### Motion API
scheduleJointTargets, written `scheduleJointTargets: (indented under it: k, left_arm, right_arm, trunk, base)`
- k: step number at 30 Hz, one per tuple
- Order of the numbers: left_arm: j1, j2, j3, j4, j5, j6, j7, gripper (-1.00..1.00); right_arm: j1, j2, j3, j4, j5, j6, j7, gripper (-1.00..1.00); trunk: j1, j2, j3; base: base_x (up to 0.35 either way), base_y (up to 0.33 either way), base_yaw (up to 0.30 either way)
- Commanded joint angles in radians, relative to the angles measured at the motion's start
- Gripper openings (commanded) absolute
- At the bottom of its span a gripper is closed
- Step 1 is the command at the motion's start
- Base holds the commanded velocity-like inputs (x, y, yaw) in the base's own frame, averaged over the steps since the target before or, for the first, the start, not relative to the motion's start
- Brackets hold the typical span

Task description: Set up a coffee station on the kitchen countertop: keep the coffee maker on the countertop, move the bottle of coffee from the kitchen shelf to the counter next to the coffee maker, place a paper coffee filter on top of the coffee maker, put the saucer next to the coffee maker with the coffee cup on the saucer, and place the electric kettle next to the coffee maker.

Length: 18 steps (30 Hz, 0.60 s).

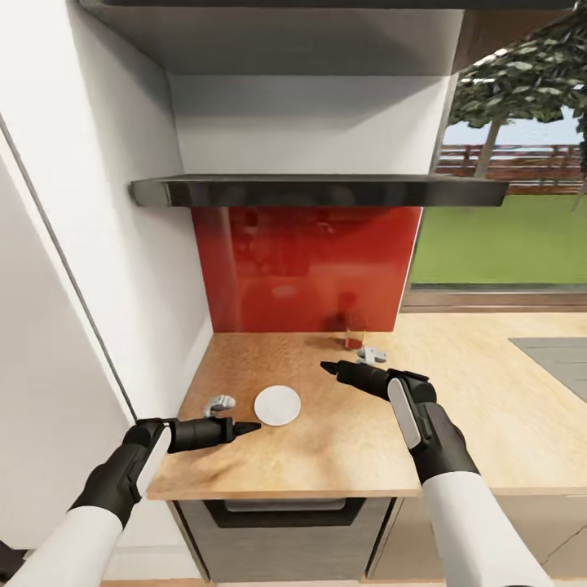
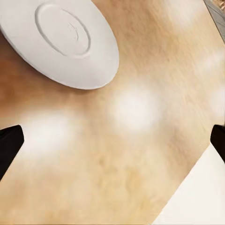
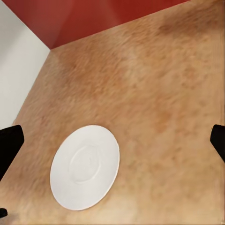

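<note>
Two arms reach out ahead of us over the wooden counter (image 1: 489, 408). At the far left stands a white wall (image 1: 106, 244), and our left gripper (image 1: 249, 425) hangs low over the counter's front left part, pointing right. From the head view its tips look drawn to one point, yet the left wrist view shows its fingers (image 2: 9, 145) at opposite edges with bare wood between them, so we take the jaws as spread and holding nothing. Just behind that gripper a small grey fitting (image 1: 219, 403) is part of the left arm's wrist. To its right lies the saucer (image 1: 277, 405), flat on the wood and bare on top, just beyond the left gripper's tip and apart from it. In the left wrist view the saucer (image 2: 61, 40) lies close ahead; in the right wrist view the saucer (image 3: 85, 167) lies further off, toward the wall.

Behind it the red backsplash (image 1: 306, 269) rises to a dark shelf (image 1: 318, 191). Right of the saucer our right gripper (image 1: 328, 368) points left, above the counter, its fingers (image 3: 9, 145) likewise wide apart and holding nothing. The grey fitting (image 1: 372, 355) behind it is likewise part of the right arm's wrist, and a small reddish glass-like object (image 1: 354, 338) stands against the backsplash. At the far right a window (image 1: 509, 163) shows grass and a tree.
</note>
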Motion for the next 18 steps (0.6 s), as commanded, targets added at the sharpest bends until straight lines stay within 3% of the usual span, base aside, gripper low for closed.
scheduleJointTargets:
  k: [1,8,13,18]
  left_arm:
    - [0.0,0.0,0.0,0.0,0.005,0.006,0.001,1.0]
    - [0.0,0.001,0.022,0.0,0.018,0.006,0.001,1.0]
    - [0.002,0.0,0.045,0.0,0.026,0.006,0.002,1.0]
    - [0.002,0.0,0.046,0.018,0.029,0.006,0.002,1.0]
  right_arm:
    - [-0.001,0.001,-0.003,0.0,0.002,0.006,0.006,1.0]
    - [-0.001,0.002,0.002,0.002,0.002,0.006,0.006,1.0]
    - [-0.001,0.003,0.007,0.118,0.002,0.006,0.011,1.0]
    - [-0.001,0.003,0.007,0.16,0.001,0.006,0.012,1.0]
  trunk:
    - [0.001,-0.002,-0.002]
    - [0.001,-0.002,-0.002]
    - [0.001,-0.002,-0.002]
    - [0.001,-0.002,-0.002]
  base:
    - [0.102,-0.096,0.0]
    - [0.025,-0.024,0.0]
    - [0.001,-0.001,0.0]
    - [0.095,0.0,0.0]
